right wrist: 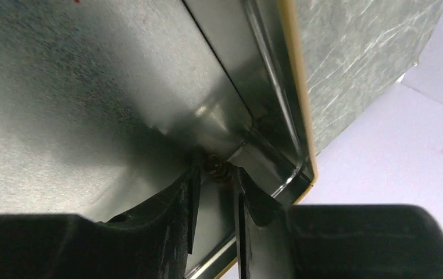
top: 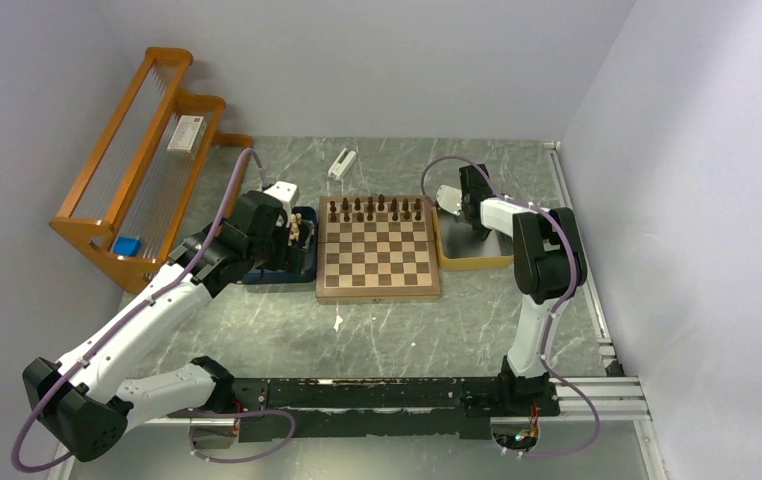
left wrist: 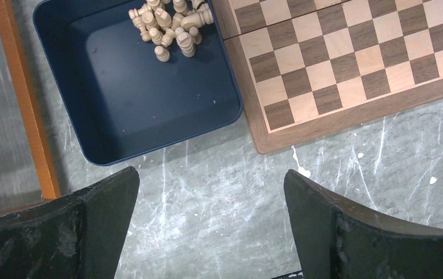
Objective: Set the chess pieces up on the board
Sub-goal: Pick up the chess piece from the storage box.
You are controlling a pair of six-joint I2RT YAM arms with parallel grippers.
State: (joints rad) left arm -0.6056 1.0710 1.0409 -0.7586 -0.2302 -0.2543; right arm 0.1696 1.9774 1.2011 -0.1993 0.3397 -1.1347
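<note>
Located the board [top: 377, 262] at the middle of the counter [top: 387, 330], square to both arms. Noted its two far ranks carrying upright dark chess pieces [top: 372, 208]; could not read the exact count.

Found the cream chess pieces [left wrist: 170, 26] off the board, jumbled together in the dark blue tray [left wrist: 126, 99], bunched towards its board-side wall, some standing and some toppled. Placed that tray just beside the board's left edge.

Checked the left claw [left wrist: 210, 177]: released, fingers [left wrist: 109, 203] spread wide, grasping nothing. Hangs above bare counter by the tray's near corner and the board's near-left corner.

Checked the right claw [right wrist: 216, 171]: lowered inside the yellow tray [top: 477, 262], which lies just beside the board's right edge. Seen drawn in narrow and part open around a small dark piece [right wrist: 217, 164] at the tray's inner corner, where floor meets wall.

Recorded an orange wooden rack [top: 127, 170] at the counter's far left, well apart from the board.
</note>
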